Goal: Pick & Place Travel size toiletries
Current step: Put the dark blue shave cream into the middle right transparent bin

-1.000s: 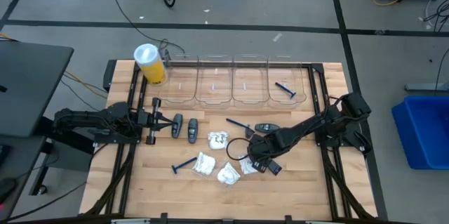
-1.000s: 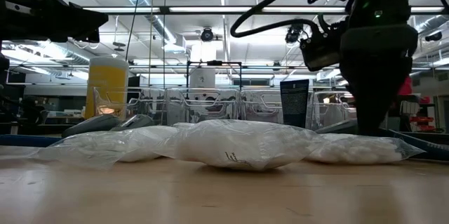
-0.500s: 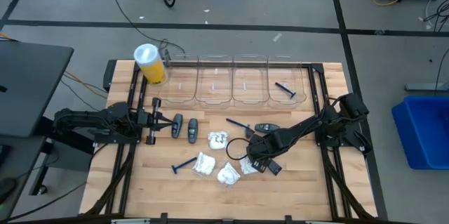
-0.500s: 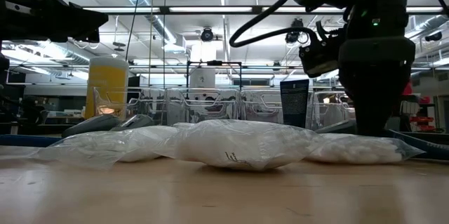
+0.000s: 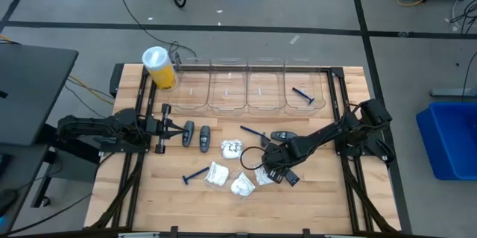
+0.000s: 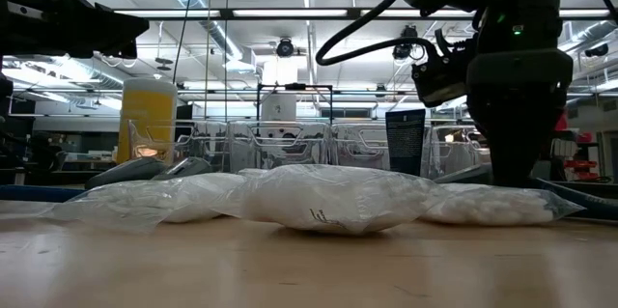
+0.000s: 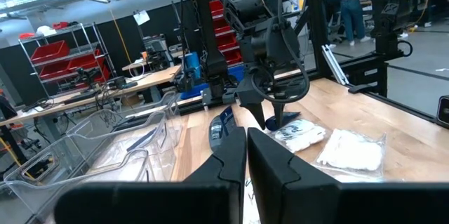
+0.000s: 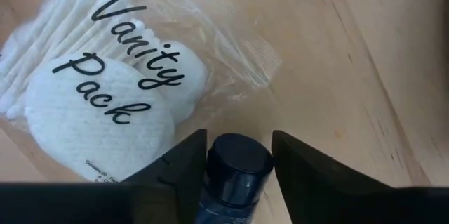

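Right gripper [image 8: 237, 155] low over the wooden table [image 5: 313, 208], near its front right. Its two dark fingers [image 8: 184, 162] straddle the round black cap of a small dark bottle [image 8: 237, 164]; a thin gap shows on each side, so the cap is bracketed, not squeezed. Just past the fingertips lies a clear plastic packet printed "Vanity Pack" [image 8: 119, 76], holding cotton swabs and a white pad, flat on the wood.

More white packets [image 5: 223, 172] cluster mid-table, a thin blue razor [image 5: 196, 175] beside them. Behind these, three dark grey oval pieces [image 5: 197, 136] and a second blue razor [image 5: 253, 131].

Left gripper [image 7: 245, 155] parked at the table's left edge, fingers pressed together, nothing between them.

At the far edge: a row of clear plastic bins [image 5: 253, 89], a blue razor in the rightmost, and a tall yellow cylinder with white lid [image 5: 159, 69] at the left end.
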You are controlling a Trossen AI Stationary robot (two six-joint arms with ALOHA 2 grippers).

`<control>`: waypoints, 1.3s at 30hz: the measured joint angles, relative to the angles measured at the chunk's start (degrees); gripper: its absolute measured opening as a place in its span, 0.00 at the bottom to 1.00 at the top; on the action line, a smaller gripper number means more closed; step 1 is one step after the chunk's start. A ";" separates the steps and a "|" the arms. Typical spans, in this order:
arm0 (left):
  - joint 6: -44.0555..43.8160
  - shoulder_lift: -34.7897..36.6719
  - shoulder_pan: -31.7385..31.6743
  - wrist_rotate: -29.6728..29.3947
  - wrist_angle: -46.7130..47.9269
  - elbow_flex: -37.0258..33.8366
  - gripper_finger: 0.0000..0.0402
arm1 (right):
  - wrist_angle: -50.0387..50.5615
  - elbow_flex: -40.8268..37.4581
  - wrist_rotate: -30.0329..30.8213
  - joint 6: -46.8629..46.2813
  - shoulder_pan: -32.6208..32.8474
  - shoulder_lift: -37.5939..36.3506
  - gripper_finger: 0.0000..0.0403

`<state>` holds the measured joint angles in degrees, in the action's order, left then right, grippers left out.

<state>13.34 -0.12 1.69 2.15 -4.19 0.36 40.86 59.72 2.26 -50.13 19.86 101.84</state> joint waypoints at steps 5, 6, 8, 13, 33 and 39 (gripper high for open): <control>0.00 0.01 0.02 0.00 0.01 0.00 0.06 | 0.00 0.00 -0.02 0.00 0.00 -0.04 0.39; -0.01 0.01 0.01 0.00 0.00 0.00 0.06 | 0.00 0.00 -0.02 0.00 0.00 -0.04 0.38; -0.02 0.02 0.02 0.00 0.00 0.00 0.06 | 0.00 0.00 -0.02 0.00 0.00 -0.04 0.38; -0.01 0.00 0.01 0.00 0.01 0.00 0.06 | 0.00 0.00 -0.41 0.00 -0.02 -0.04 0.38; 0.00 0.02 0.00 0.00 0.00 0.00 0.06 | 0.26 0.00 -0.98 0.00 -0.02 -3.76 0.37; -0.01 0.00 0.01 0.00 0.00 0.00 0.06 | 0.19 0.00 -0.96 0.00 -0.02 -3.81 0.37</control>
<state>13.34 -0.12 1.71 2.15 -4.19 0.36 41.05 59.72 1.30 -50.13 19.84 98.03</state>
